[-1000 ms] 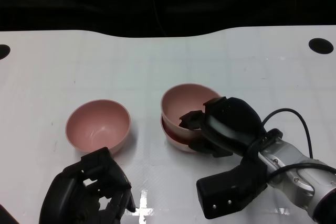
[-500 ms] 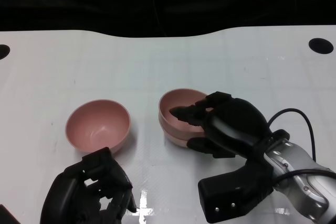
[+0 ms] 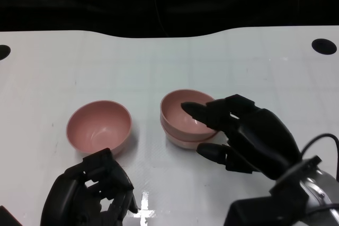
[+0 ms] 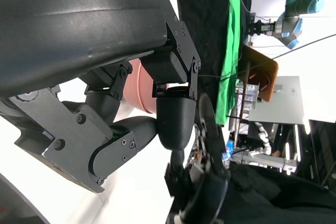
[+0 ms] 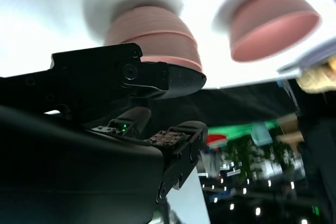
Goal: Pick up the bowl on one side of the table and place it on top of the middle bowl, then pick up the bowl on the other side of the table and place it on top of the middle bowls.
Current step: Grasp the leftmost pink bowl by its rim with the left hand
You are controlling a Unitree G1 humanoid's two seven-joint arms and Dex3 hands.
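Two pink bowls (image 3: 183,121) sit nested as a stack at the table's middle; the right wrist view shows the same stack (image 5: 152,35). My right hand (image 3: 249,136) is just right of it with fingers spread; one fingertip reaches over the upper bowl's rim and nothing is held. A single pink bowl (image 3: 99,127) stands to the left, also seen in the right wrist view (image 5: 270,24). My left hand (image 3: 90,193) hovers just in front of that bowl with fingers curled in and holding nothing.
The white table (image 3: 159,62) stretches back to a dark curved far edge. Round black holes sit at its far right (image 3: 323,46) and far left (image 3: 2,52). A black cable (image 3: 318,141) loops by my right forearm.
My right hand has set the upper bowl down into the middle bowl, let go, opened its fingers and moved up. The left hand and left bowl have not moved.
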